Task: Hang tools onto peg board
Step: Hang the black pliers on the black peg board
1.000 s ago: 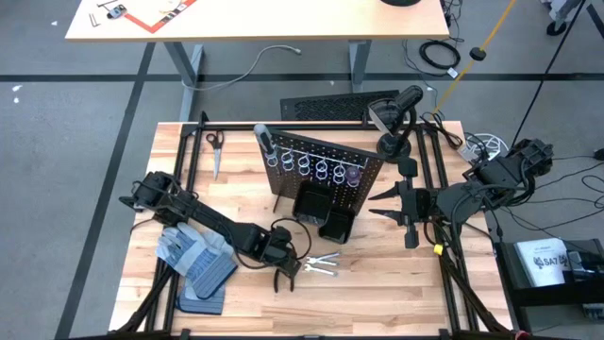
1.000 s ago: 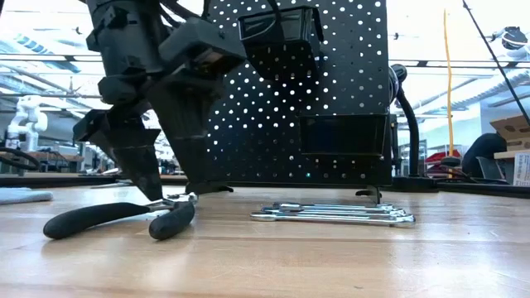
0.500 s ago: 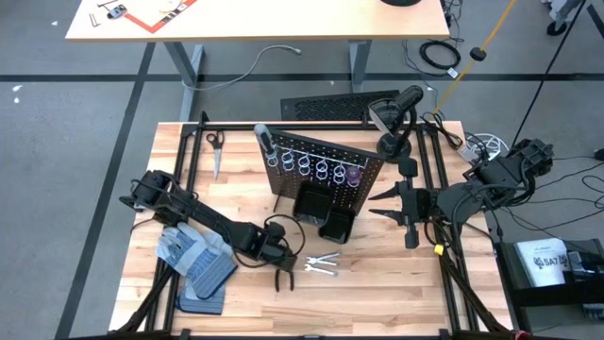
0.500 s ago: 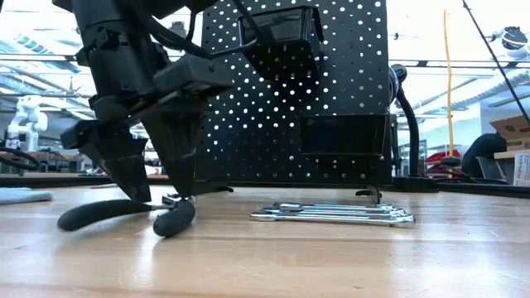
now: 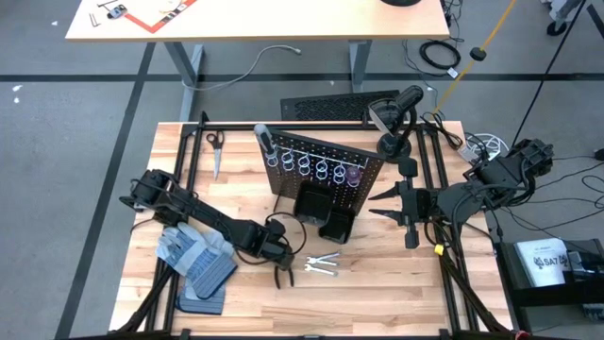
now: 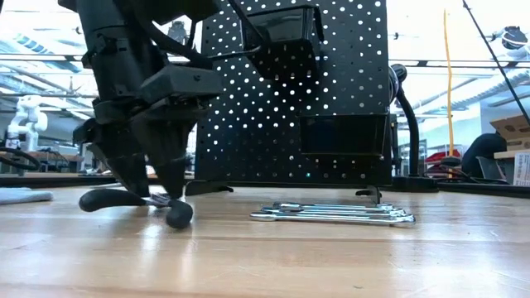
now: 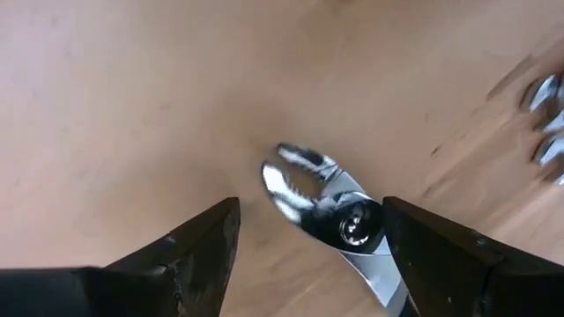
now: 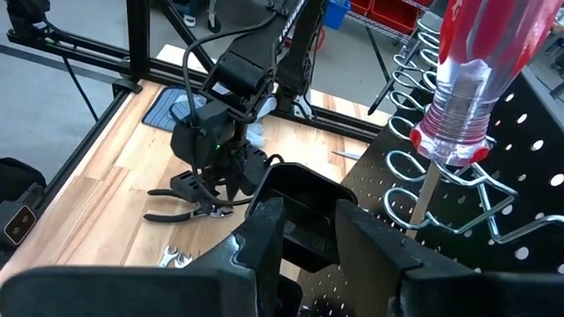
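Black-and-silver pliers (image 7: pixel 330 207) lie flat on the wooden table in front of the peg board (image 5: pixel 321 170). My left gripper (image 6: pixel 157 197) points down over them, open, with one finger on each side of the pliers' joint. Silver wrenches (image 5: pixel 321 263) lie on the table just to the right of the pliers. A red-handled screwdriver (image 8: pixel 460 79) hangs in a silver ring on the peg board. A grey-handled one (image 5: pixel 263 142) stands at the board's left end. My right gripper (image 5: pixel 373 204) waits high at the board's right end, open and holding nothing. My left gripper comes at the pliers from above, its fingers astride the joint (image 7: pixel 354 224). The inner side of one finger (image 7: pixel 432 255) lies against the pliers just behind the joint, and the other finger (image 7: pixel 198 255) stands apart from them. The pliers lie on the table.
Blue-grey gloves (image 5: pixel 193 257) lie on the table's near left, under my left arm. Scissors (image 5: pixel 214 151) lie at the far left. A black bin (image 5: pixel 311 203) hangs low on the board, close to the pliers. A ribbed black mat (image 5: pixel 335 106) lies on the floor beyond the table's far edge.
My left gripper has sunk toward the table and tipped steeper, so its fingertips now stand low on either side of the pliers' joint. The pliers have turned on the table: in the low view their handles have swung in and look shorter.
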`<action>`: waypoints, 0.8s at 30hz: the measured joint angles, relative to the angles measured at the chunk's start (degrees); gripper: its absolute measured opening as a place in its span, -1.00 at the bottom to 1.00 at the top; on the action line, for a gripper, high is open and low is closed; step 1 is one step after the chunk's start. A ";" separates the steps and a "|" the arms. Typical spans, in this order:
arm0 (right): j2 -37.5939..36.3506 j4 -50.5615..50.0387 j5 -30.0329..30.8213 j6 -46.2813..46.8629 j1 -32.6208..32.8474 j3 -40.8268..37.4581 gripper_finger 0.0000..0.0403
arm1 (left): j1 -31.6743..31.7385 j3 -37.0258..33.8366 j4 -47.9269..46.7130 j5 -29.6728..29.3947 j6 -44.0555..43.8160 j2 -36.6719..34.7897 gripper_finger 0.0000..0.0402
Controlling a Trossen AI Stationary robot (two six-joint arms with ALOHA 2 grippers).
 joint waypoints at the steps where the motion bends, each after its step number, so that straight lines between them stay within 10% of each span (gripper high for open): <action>1: 0.00 0.11 0.01 0.00 0.00 0.00 -0.50 | -0.05 0.22 -0.50 0.35 0.00 -0.39 0.42; 24: 0.00 0.12 0.01 -1.05 0.01 0.00 -0.50 | -1.05 2.52 -0.60 -0.11 -5.37 3.33 0.41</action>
